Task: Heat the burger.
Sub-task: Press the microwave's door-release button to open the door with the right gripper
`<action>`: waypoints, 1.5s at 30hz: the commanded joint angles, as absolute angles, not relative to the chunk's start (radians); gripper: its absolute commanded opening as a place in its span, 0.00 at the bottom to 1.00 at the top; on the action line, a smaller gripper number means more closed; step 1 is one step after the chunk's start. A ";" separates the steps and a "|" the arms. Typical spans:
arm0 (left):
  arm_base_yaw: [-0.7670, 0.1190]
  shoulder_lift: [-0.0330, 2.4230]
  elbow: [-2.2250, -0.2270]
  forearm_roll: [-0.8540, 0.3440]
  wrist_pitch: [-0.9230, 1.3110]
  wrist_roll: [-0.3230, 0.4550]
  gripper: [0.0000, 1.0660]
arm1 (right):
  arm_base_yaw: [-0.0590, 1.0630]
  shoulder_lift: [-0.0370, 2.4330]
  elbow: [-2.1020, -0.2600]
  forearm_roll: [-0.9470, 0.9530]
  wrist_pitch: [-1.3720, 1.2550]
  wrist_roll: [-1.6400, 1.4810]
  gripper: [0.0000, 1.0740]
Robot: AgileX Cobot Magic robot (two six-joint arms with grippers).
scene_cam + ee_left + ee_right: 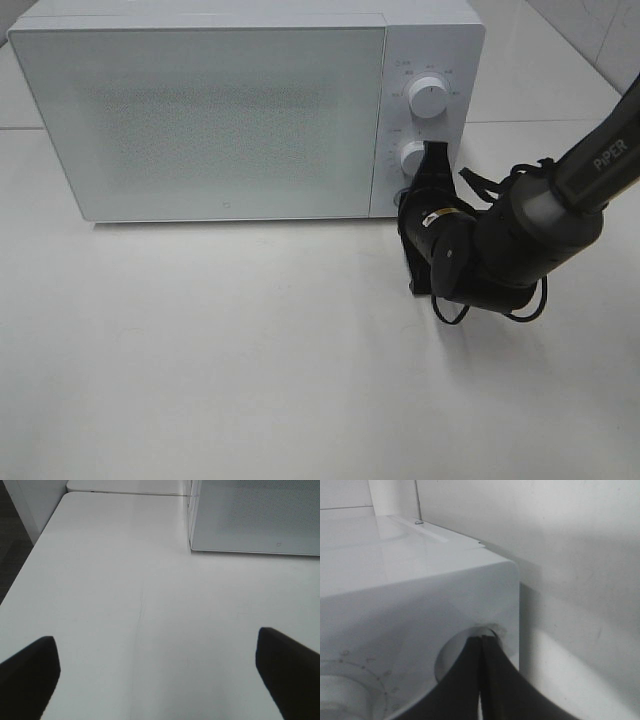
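The white counter (250,370) carries a white microwave (220,120) whose door is shut. Its frosted front hides the inside, and the burger shows in no view, so I cannot tell where it is. The right arm (540,215) reaches in to the control panel on the microwave's right side. The left claw (157,650) hangs over bare counter near the microwave's front corner, its fingers (27,680) spread wide. The right claw (482,640) is pressed together, its tips at a round recess (452,655) low on the panel, below the upper knob (428,100) and the lower knob (412,158).
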State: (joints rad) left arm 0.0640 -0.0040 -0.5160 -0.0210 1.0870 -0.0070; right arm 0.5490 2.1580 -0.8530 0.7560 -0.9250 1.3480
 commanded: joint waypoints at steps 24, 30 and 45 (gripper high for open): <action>0.066 -0.010 -0.516 -0.023 1.073 -0.007 0.94 | 0.536 2.209 -1.002 0.723 -1.210 1.373 0.00; 0.066 -0.010 -0.516 -0.023 1.073 -0.007 0.94 | 0.536 2.209 -1.002 0.723 -1.163 1.375 0.00; 0.066 -0.010 -0.516 -0.023 1.073 -0.007 0.94 | 0.550 2.178 -0.940 0.726 -1.088 1.382 0.00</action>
State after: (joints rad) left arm 0.0640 -0.0040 -0.5160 -0.0210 1.0870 -0.0070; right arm 0.5670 2.1930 -0.9050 0.8060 -0.9850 1.3720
